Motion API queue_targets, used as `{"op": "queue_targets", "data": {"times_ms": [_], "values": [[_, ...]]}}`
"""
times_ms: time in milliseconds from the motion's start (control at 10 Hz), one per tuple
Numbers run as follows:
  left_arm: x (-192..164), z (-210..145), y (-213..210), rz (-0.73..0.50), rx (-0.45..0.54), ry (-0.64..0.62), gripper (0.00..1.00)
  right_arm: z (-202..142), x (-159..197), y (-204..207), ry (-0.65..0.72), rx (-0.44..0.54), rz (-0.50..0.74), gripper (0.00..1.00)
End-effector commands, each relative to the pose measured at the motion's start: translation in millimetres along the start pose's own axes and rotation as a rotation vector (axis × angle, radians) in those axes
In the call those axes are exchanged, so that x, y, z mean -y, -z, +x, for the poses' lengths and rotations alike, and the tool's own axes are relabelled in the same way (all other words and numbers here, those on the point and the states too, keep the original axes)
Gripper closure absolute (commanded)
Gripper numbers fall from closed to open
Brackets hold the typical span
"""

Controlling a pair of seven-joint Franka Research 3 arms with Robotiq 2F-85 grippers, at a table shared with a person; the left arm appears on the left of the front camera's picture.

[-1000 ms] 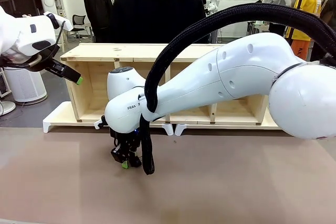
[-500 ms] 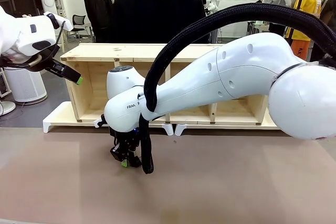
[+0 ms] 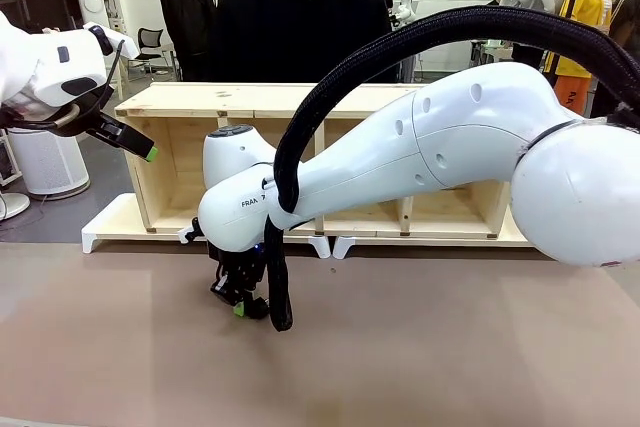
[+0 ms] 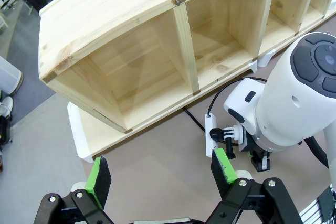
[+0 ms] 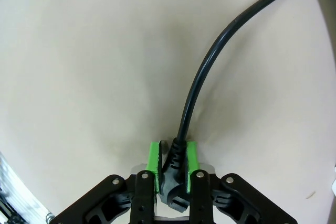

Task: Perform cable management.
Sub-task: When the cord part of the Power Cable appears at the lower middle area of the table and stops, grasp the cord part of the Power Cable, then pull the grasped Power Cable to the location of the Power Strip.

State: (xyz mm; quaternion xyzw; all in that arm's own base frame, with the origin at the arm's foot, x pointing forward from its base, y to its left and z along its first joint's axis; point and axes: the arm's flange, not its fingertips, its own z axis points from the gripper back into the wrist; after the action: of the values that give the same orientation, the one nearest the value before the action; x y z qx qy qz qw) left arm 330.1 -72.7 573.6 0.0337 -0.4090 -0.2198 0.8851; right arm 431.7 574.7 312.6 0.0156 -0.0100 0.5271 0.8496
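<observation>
The cable (image 5: 197,85) is held by its plug (image 5: 173,179) in the right gripper (image 5: 171,157), green pads (image 5: 153,156) pinched narrow on it just above the table (image 5: 79,51), so the cord trails free toward one o'clock. The left gripper (image 4: 160,174) hangs wide and empty at ten o'clock of the front view, likely parked clear. The wooden shelf (image 3: 250,99) stands close at twelve; open tabletop lies toward six.

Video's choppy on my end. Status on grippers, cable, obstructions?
Right gripper shut on cable at its plug end, low at the table. Left gripper open, raised, empty. Wooden shelf close behind.
</observation>
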Motion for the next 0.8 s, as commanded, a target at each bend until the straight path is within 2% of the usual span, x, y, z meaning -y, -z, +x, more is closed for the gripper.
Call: {"op": "queue_targets", "data": {"times_ms": [0, 100, 300, 400, 700], "values": [[-0.4, 0.1, 0.7, 0.003, 0.001, 0.005, 0.00, 4.1, 0.1, -1.8, -0.019, -0.006, 0.025, 0.95], [-0.4, 0.1, 0.7, 0.003, 0.001, 0.005, 0.00, 4.4, 0.4, -2.0, -0.020, -0.007, 0.024, 1.00], [-0.4, 0.1, 0.7, 0.003, 0.001, 0.005, 0.00, 4.1, -0.9, -2.2, -0.004, -0.013, 0.020, 1.00], [-0.4, 0.1, 0.7, 0.003, 0.001, 0.005, 0.00, 0.5, 0.2, -1.0, -0.005, 0.002, 0.000, 0.89], [-0.4, 0.1, 0.7, 0.003, 0.001, 0.005, 0.00, 0.5, 0.2, -1.0, -0.005, 0.002, 0.000, 0.89]]}}
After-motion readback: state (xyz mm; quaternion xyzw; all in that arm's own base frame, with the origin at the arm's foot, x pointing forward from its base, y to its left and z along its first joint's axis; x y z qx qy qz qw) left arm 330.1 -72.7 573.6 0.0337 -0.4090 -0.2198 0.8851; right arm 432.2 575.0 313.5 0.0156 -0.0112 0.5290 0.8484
